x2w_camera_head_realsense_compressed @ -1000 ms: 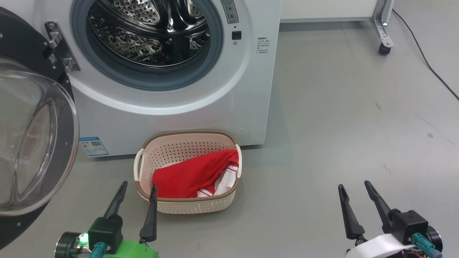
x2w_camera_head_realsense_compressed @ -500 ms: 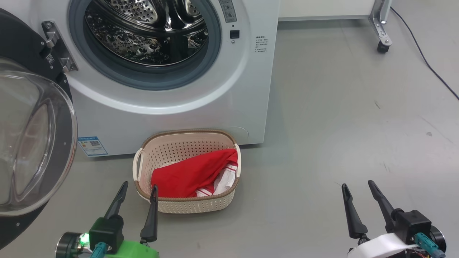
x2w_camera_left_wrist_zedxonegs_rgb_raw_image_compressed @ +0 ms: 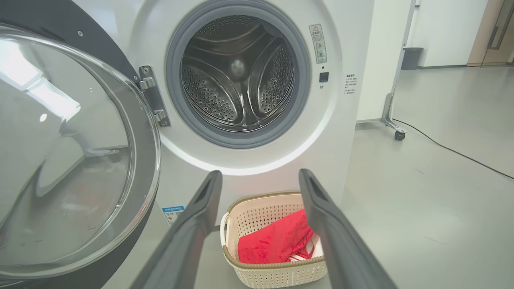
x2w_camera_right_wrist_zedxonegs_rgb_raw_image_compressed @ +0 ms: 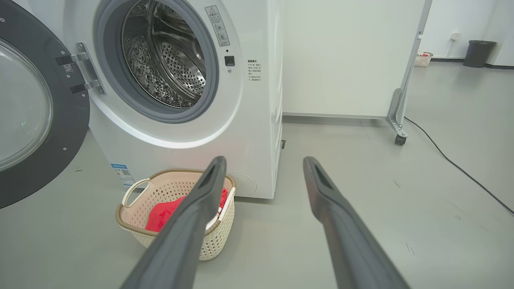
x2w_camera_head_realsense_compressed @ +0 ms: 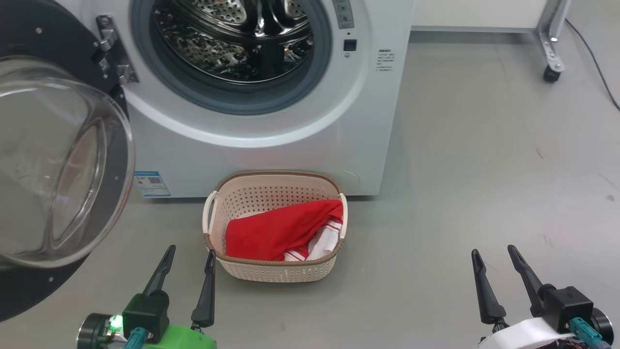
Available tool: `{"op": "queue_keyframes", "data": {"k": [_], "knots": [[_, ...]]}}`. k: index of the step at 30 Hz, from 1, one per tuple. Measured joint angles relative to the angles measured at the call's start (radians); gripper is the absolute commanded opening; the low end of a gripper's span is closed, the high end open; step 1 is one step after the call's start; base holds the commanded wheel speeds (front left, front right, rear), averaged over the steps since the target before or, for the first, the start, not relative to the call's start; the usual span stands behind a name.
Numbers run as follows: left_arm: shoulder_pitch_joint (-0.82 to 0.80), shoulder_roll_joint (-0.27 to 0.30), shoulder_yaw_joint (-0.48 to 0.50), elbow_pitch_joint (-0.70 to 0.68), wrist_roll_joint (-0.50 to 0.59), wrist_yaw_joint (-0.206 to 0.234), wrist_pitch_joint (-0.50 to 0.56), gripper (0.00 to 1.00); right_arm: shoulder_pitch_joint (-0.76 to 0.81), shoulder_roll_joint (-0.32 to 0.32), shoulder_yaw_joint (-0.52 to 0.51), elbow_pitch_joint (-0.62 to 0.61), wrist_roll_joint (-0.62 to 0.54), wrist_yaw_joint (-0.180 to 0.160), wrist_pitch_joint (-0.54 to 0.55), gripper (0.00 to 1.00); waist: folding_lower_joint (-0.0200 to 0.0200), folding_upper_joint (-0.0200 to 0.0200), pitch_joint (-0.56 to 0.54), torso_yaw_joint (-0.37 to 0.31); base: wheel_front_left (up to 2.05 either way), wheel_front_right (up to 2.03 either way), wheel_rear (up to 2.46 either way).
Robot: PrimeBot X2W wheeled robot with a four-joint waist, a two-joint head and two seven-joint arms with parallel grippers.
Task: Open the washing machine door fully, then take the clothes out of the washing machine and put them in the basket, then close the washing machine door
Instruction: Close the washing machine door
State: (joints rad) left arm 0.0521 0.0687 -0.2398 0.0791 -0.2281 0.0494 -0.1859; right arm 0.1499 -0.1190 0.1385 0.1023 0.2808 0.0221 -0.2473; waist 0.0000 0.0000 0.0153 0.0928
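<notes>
Left gripper (x2w_camera_head_realsense_compressed: 191, 250): fingers spread wide, nothing held, low at the near-left corner of the basket (x2w_camera_head_realsense_compressed: 278, 263). Its right fingertip sits close by the brown rim in the head view, and the left wrist view shows the basket beyond the tips. Right gripper (x2w_camera_head_realsense_compressed: 493, 249): equally wide, empty, well to the right of the basket over bare floor (x2w_camera_head_realsense_compressed: 460, 169). The basket stands on the floor with the clothes (x2w_camera_head_realsense_compressed: 271, 235) inside. Red fabric fills most of it and reaches the right handle, and a white striped piece is tucked at the right end. Left of the basket hangs the washing machine door (x2w_camera_head_realsense_compressed: 63, 160), swung wide open, its glass bowl bulging toward the robot. A strip of open floor lies between its black ring and the basket's left handle. Just behind the basket's far rim rises the white front of the washing machine (x2w_camera_head_realsense_compressed: 271, 155), blue sticker (x2w_camera_head_realsense_compressed: 151, 183) low on it to the basket's left. Above and behind the basket is the grey ring and steel drum (x2w_camera_head_realsense_compressed: 232, 48), with the perforated wall and ribs in plain sight. The hinge (x2w_camera_head_realsense_compressed: 114, 55) is on the opening's left edge. Right of the basket is broad, smooth grey floor with a few scuffs. Far right beyond the basket stands a white panel (x2w_camera_right_wrist_zedxonegs_rgb_raw_image_compressed: 341, 60) on a castered leg (x2w_camera_head_realsense_compressed: 550, 73), with a black cable (x2w_camera_right_wrist_zedxonegs_rgb_raw_image_compressed: 453, 164) trailing across the floor and a dark bin (x2w_camera_right_wrist_zedxonegs_rgb_raw_image_compressed: 478, 53) by the back wall.
</notes>
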Motion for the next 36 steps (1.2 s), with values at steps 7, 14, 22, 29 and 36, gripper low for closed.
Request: {"op": "queue_keyframes", "data": {"k": [7, 14, 22, 29, 36], "knots": [[0.000, 0.000, -0.001, -0.001, 0.000, 0.007, 0.000, 1.00, 0.002, -0.004, -0.003, -0.012, 0.000, 0.000, 0.000, 1.00, 0.0000, 0.0000, 0.006, 0.069, 0.00, 0.00, 0.00], [-0.001, -0.001, 0.001, -0.002, 0.000, 0.016, -0.010, 1.00, 0.001, -0.009, 0.005, -0.017, 0.001, 0.002, 0.001, 1.00, 0.0000, 0.0000, 0.012, 0.157, 0.00, 0.00, 0.00], [-0.001, -0.005, 0.001, -0.003, -0.001, 0.017, -0.014, 1.00, -0.001, -0.011, 0.013, -0.023, 0.001, 0.007, 0.005, 1.00, 0.0000, 0.0000, 0.017, 0.253, 0.00, 0.00, 0.00], [-0.002, -0.009, -0.013, -0.001, -0.001, 0.017, -0.019, 1.00, -0.003, -0.011, 0.018, -0.031, 0.001, 0.007, 0.006, 1.00, 0.0000, 0.0000, 0.023, 0.351, 0.00, 0.00, 0.00], [-0.001, -0.011, 0.019, -0.007, -0.026, 0.030, -0.033, 1.00, -0.041, -0.011, 0.064, -0.032, -0.003, 0.027, 0.029, 1.00, 0.0000, 0.0000, 0.036, 0.437, 0.00, 0.00, 0.00]]}}
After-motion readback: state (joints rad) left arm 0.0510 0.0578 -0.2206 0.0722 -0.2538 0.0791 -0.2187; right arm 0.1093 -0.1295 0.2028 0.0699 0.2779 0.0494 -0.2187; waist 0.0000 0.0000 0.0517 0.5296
